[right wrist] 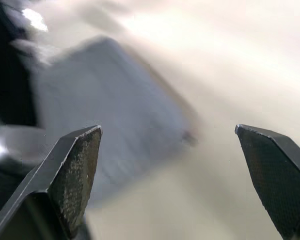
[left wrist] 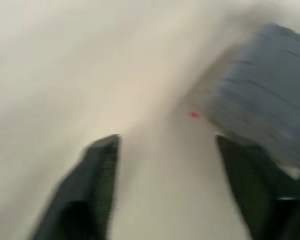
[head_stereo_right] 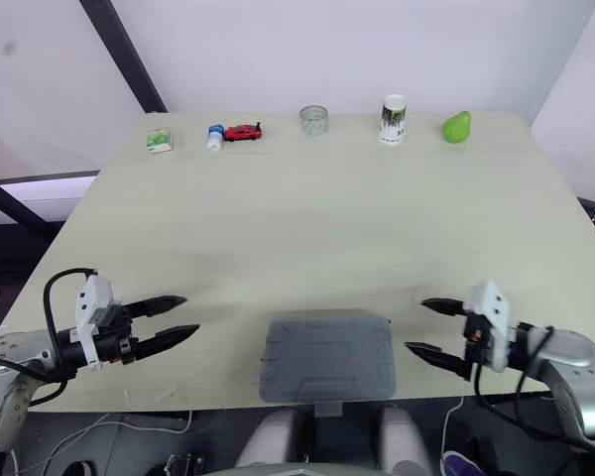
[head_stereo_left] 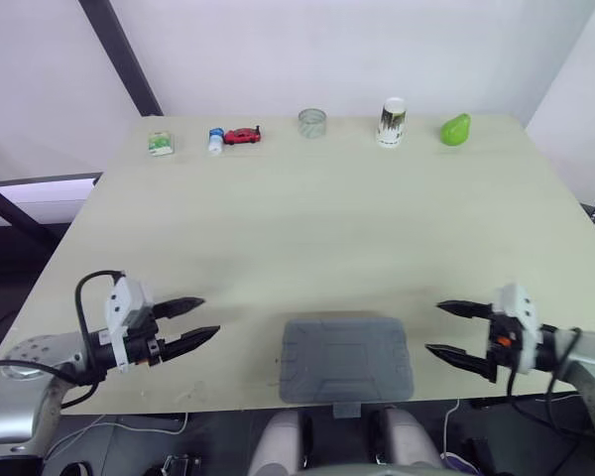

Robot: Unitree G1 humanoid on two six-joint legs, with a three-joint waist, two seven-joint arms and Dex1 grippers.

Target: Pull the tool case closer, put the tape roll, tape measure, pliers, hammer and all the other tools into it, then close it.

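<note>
**Operator:** How do the pincers stand?

**Spotter:** Your left gripper (head_stereo_left: 210,315) is released, its two black fingers spread with nothing between them. It hovers low over the table (head_stereo_left: 307,228) near the front edge. Your right gripper (head_stereo_left: 433,327) is released too and just as empty, at about the same depth on the other side. Both point inward, toward each other.

**Operator:** And the case?

**Spotter:** The grey tool case (head_stereo_left: 347,359) lies flat between your two grippers, lid shut, right at the table's near edge. Its front latch tab juts just past that edge. Neither gripper touches it. The right one is nearer to its side than the left, and each wrist view shows a corner of it beyond the spread fingers.

**Operator:** Anything further out?

**Spotter:** A row along the far edge, well apart from you. From your left: a small green box (head_stereo_left: 160,143), a blue-capped bottle (head_stereo_left: 215,140) beside a red toy car (head_stereo_left: 242,136), a clear round thing (head_stereo_left: 312,123) that I cannot identify, a white cup (head_stereo_left: 392,121) and a green pear-shaped object (head_stereo_left: 455,129).
</note>
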